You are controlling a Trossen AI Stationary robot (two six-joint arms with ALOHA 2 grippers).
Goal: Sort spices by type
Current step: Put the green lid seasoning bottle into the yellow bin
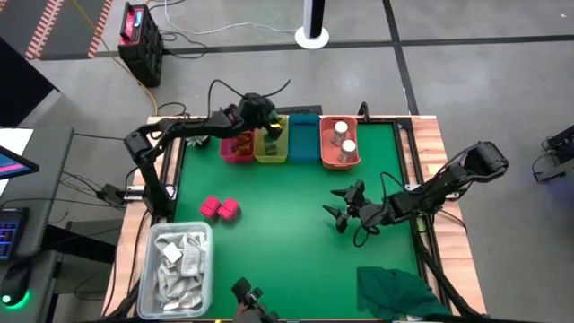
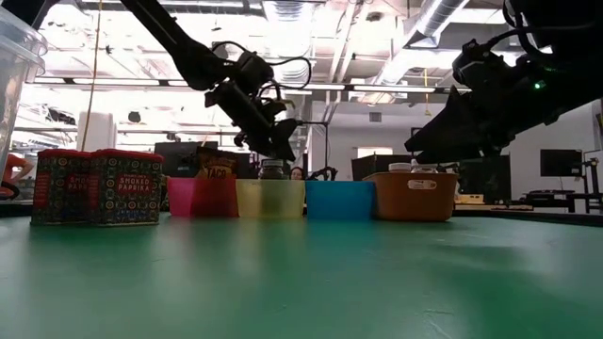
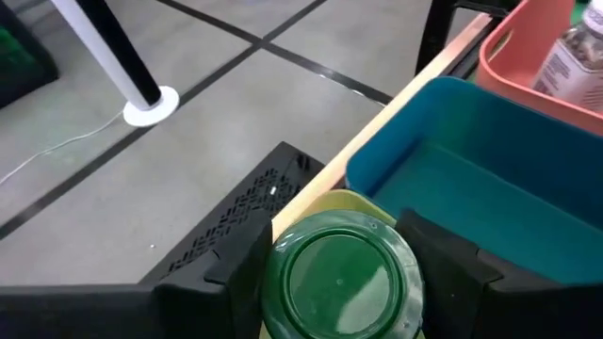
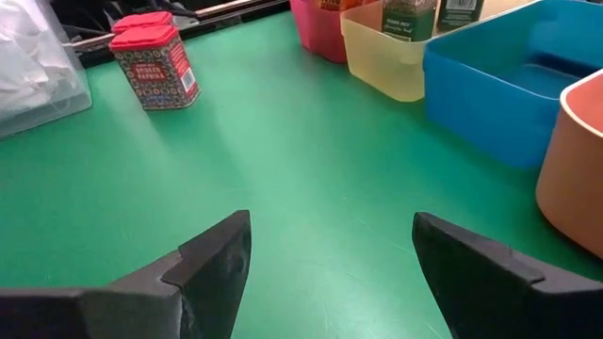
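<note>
A green round jar point(image 3: 339, 282) sits between the fingers of my left gripper point(image 1: 269, 128), over the yellow bin point(image 1: 271, 151) at the table's far side. A second jar point(image 4: 410, 14) stands in that bin. Two white-capped jars point(image 1: 343, 136) stand in the orange bin point(image 1: 339, 160). Orange-brown sachets point(image 1: 239, 144) lie in the pink bin. Two pink cube packets point(image 1: 220, 208) rest on the green mat at the left. My right gripper point(image 1: 343, 208) hovers open over the mat right of centre, with nothing between its fingers. My left gripper pinches the green jar by its opposite sides point(image 3: 278, 282), just below the lid, between its two fingers point(image 3: 226, 273). The fingers come slanting down from the table's left. The jar stands upright with its lid up and its lower part inside the yellow bin; whether its bottom rests there I cannot tell.
The blue bin point(image 1: 305, 139) stands between the yellow and orange bins. A clear plastic tub point(image 1: 179, 265) with white packets sits at the near left. A dark green cloth point(image 1: 399, 292) lies at the near right. The mat's middle point(image 1: 287, 224) is bare.
</note>
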